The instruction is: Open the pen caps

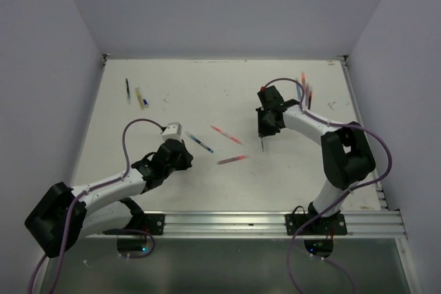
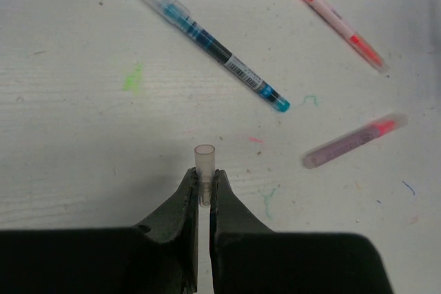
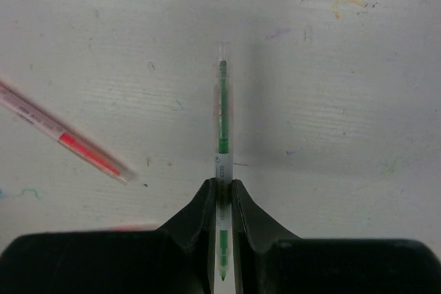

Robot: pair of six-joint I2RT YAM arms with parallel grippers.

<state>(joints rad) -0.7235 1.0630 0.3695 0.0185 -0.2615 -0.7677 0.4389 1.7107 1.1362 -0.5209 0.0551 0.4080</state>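
My left gripper [image 2: 204, 178] is shut on a small clear pen cap [image 2: 204, 158], which sticks out past the fingertips just above the table. In the top view this gripper [image 1: 180, 153] is left of centre. My right gripper [image 3: 222, 187] is shut on the barrel of a green pen [image 3: 222, 115] with its bare tip pointing back between the jaws. In the top view the right gripper [image 1: 266, 127] hangs right of centre with the green pen [image 1: 262, 144] below it. Between the arms lie a blue pen [image 2: 207, 39], a red pen [image 2: 327, 15] and a pinkish-purple pen [image 2: 355, 141].
A black pen [image 1: 127, 89], a yellow pen [image 1: 140, 98] and a small blue piece [image 1: 145, 102] lie at the far left. More pens [image 1: 303, 87] lie at the far right near the right arm's cable. White walls surround the table [image 1: 207, 94] on three sides.
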